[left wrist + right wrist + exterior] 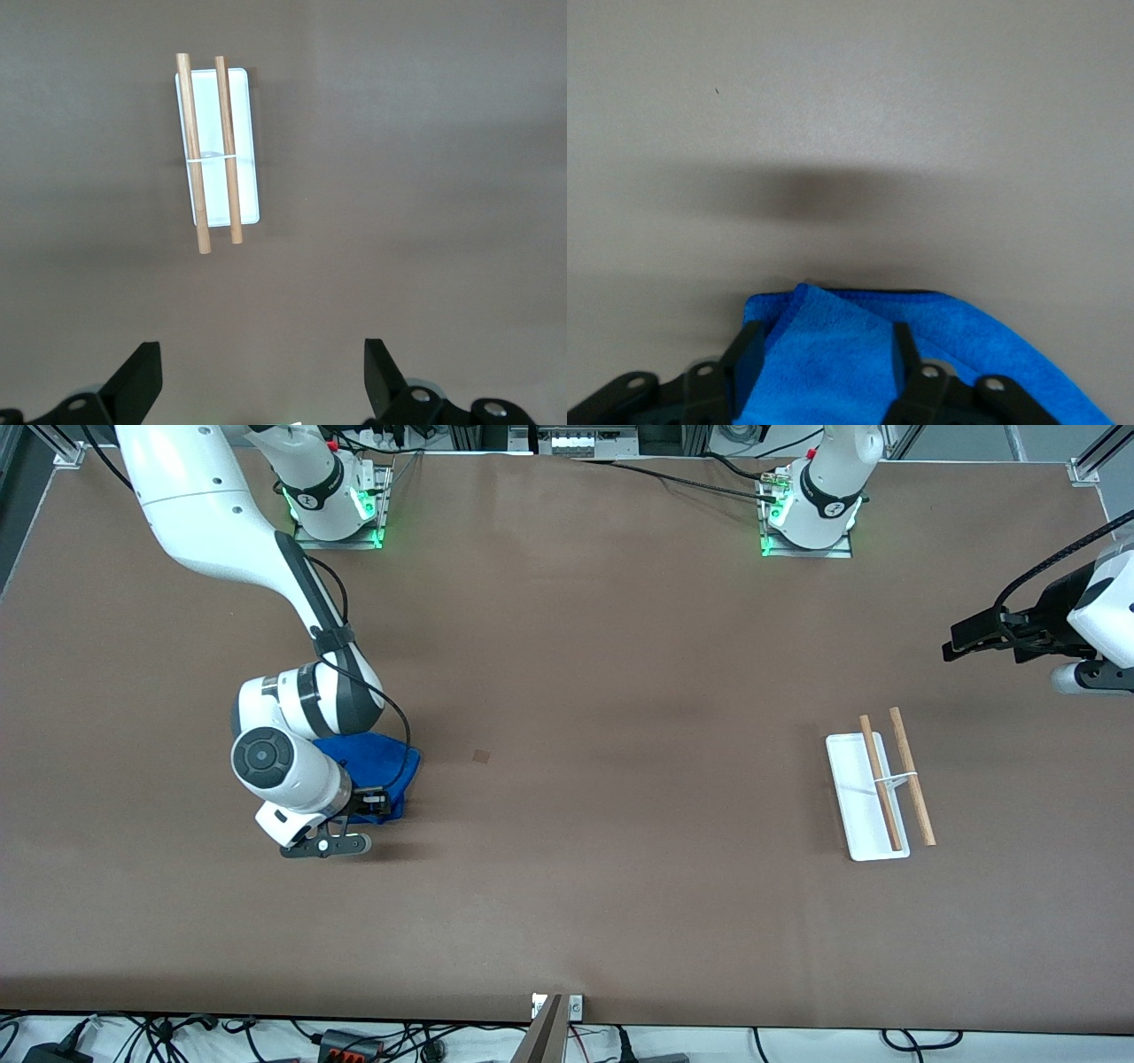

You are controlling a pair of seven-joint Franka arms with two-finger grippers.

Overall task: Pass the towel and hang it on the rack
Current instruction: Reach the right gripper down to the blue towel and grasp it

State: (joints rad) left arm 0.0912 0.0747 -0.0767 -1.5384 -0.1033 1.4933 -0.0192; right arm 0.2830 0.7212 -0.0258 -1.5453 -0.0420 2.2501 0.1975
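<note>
**A:** Where's the towel (376,766) right now?

**B:** Flat on the brown tabletop (620,886) toward the right arm's end, folded over itself, partly tucked under the right arm's wrist. The right pincer (819,359) is still above it, over a raised fold at one corner.

**A:** Has it got hold?

**B:** Not yet. In the right wrist view the fingers (747,354) sit either side of the fold with blue cloth between them, partly closed, but they're still above the towel, so they haven't pinched it.

**A:** So what makes this grab a good one?

**B:** I'd say close fully on the doubled fold rather than a single edge, so both layers come up together. Press low enough to catch the cloth, not so low the tips scrape the tabletop. Then lift straight, letting the towel hang free for the handover.

**A:** And the other arm?

**B:** Waiting. The left pincer (261,376) hovers with its jaws spread wide and nothing between them, over bare tabletop near the rack (873,797).

**A:** Is the rack ready?

**B:** Looks so: white base flat, two wooden rods (211,150) lying parallel on the wire support, nothing draped over them. It's well apart from the towel, so the pass has to cover most of the tabletop.
</note>
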